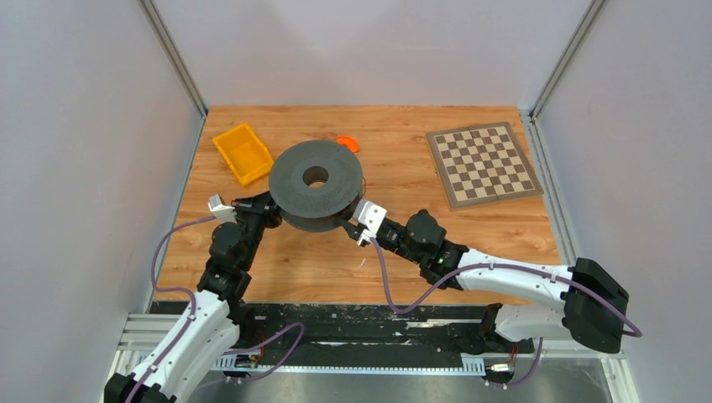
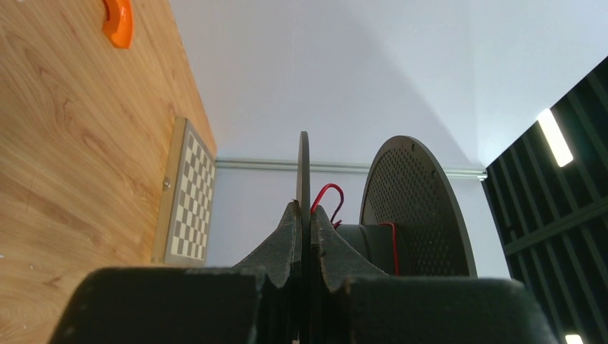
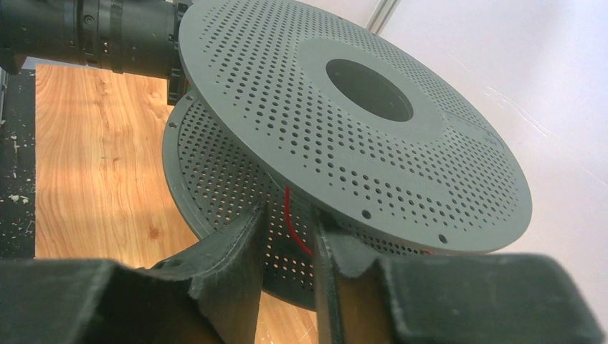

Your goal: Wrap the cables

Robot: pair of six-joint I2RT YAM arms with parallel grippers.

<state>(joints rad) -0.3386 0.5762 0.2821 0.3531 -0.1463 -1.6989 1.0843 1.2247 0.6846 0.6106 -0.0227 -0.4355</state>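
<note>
Furthest to the left on the wooden surface [image 1: 470, 243] sits a yellow bin [image 1: 243, 153], near the back corner and apart from everything else. Just in front of it, the left claw [image 1: 270, 201] reaches in from the near left and meets the left rim of a dark grey spool [image 1: 294, 189]. Its own wrist view shows the left claw [image 2: 304, 208] clenched on the thin edge of one perforated flange, one finger on each face with no gap left. The other flange stands beside it, round and dotted with holes.

The cable [image 3: 287, 204], a very thin red wire, lies between the two flanges at the spool's core. In the left wrist view a small loop of it [image 2: 331, 185] rises just beyond the fingertips. An orange piece [image 1: 348, 143] lies on the wood just behind the spool.

To the right, the right claw [image 1: 348, 222] comes in from the near right, up against the spool's lower right side. Its wrist view shows the right claw [image 3: 290, 218] released, fingers parted below the tilted upper flange. The red wire hangs down through the gap and curves toward the right-hand finger; whether it touches it cannot be told.

Well to the right, a chessboard [image 1: 484, 164] lies flat near the back edge.
</note>
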